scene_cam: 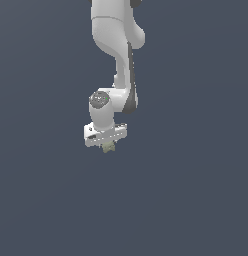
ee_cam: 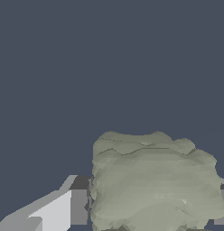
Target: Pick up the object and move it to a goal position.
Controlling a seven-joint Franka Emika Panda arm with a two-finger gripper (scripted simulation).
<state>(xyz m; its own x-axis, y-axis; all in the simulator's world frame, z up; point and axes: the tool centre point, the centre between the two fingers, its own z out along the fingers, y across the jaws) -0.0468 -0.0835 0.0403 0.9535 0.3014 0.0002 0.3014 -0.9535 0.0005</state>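
No text, label, brand, number or sign can be read in either view; the white arm (scene_cam: 116, 60), the olive-green block (ee_cam: 154, 180) and the plain dark blue-grey ground carry no legible marks

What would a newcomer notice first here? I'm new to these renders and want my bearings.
The white arm hangs down from the top middle of the exterior view against a plain dark slate backdrop. The olive-green lumpy block fills the wrist view close up, sitting between the jaws of the gripper, and peeks out beneath it outside.
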